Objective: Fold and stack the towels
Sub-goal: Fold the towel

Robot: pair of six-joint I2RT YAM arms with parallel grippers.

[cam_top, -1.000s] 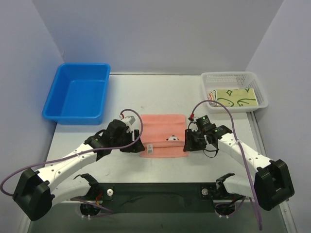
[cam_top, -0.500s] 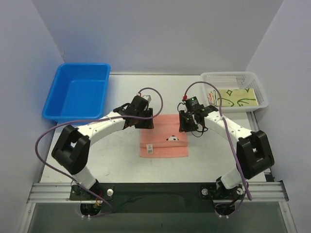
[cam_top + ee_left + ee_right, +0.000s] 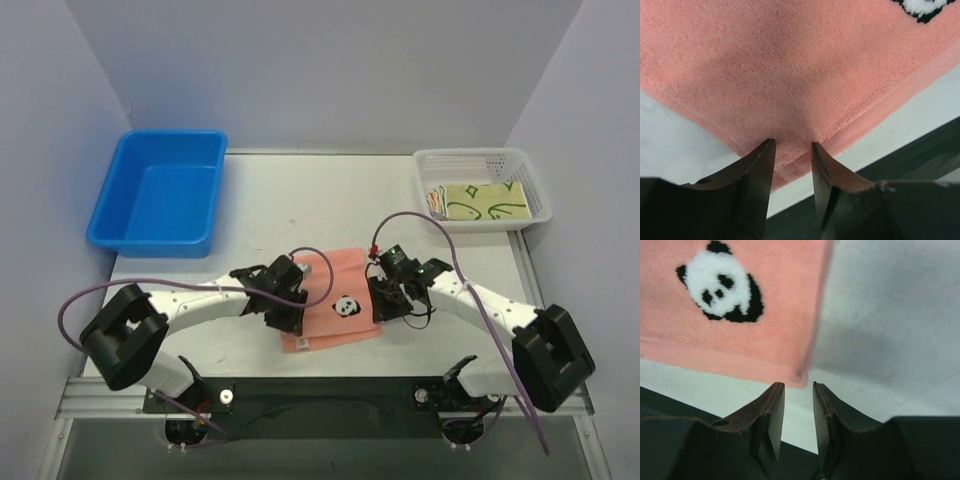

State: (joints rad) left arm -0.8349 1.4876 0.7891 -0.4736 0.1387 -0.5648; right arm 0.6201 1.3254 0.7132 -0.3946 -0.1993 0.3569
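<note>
Table (image 3: pixel 270 200) first: pale grey, w/ the pink towel (image 3: pixel 338 272) lying flat on it, folded, roughly mid-width and right by the near edge, turned a bit askew.

Everything else goes relative to that towel. Blue bin (image 3: pixel 150 242) sits well off to its back-left. White basket (image 3: pixel 480 158) sits well off to its back-right, w/ a pale green towel (image 3: pixel 485 200) lying flat inside, dark green outlines on it.

The 2 arms reach in toward the pink towel, 1 per side.

Left gripper (image 3: pixel 790 145) is at the towel's near-left corner. Its 2 fingers are a clear gap apart w/ the hem lying flat btw them, so it doesn't look clamped on the cloth.

Right gripper (image 3: pixel 798 385) is just off the towel's near-right corner. Fingers are a narrow slot apart w/ only bare table showing btw them. The corner is close to the tips but not in the slot.

Smallest bit: black & white panda (image 3: pixel 345 305) on the towel's top face, about mid-towel.
</note>
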